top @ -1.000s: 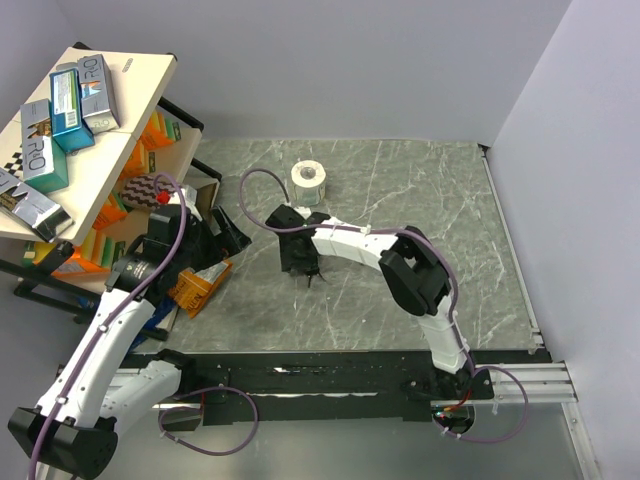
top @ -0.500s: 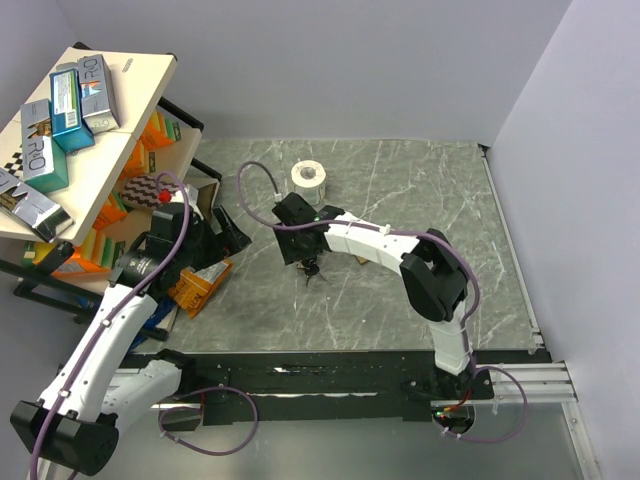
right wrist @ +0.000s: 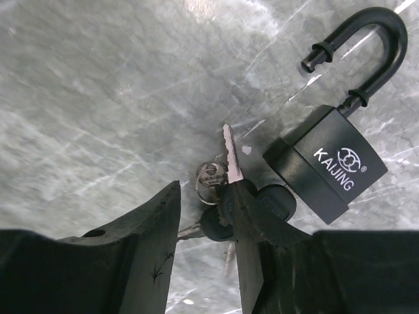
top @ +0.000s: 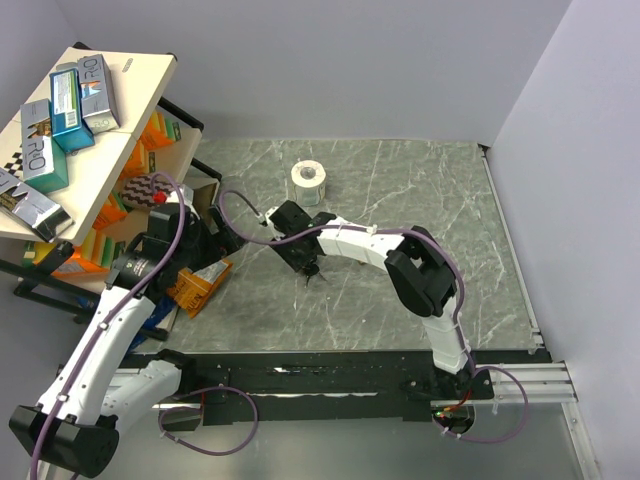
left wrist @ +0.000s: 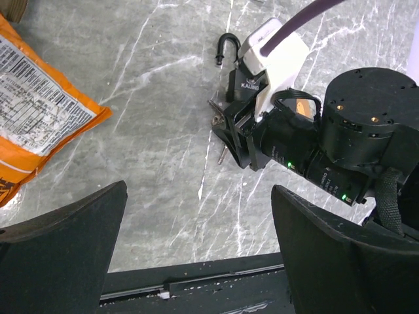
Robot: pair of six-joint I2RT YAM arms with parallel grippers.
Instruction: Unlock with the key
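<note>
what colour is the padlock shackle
Black shackle, matching the padlock body; clearest in the right wrist view.

I see the key (right wrist: 213,180), a black-headed, silver-bladed bunch, lying flat against the black padlock (right wrist: 325,171), its shackle open.

A white roll (top: 309,177) stands on the grey marbled surface (top: 470,200), just beyond the right jaws. An orange snack packet (left wrist: 39,98) lies flat just beside the left jaws. Further left of them, a tilted cream board (top: 145,85) carries blue and silver boxes (top: 70,110) above orange packs (top: 155,135).
</note>
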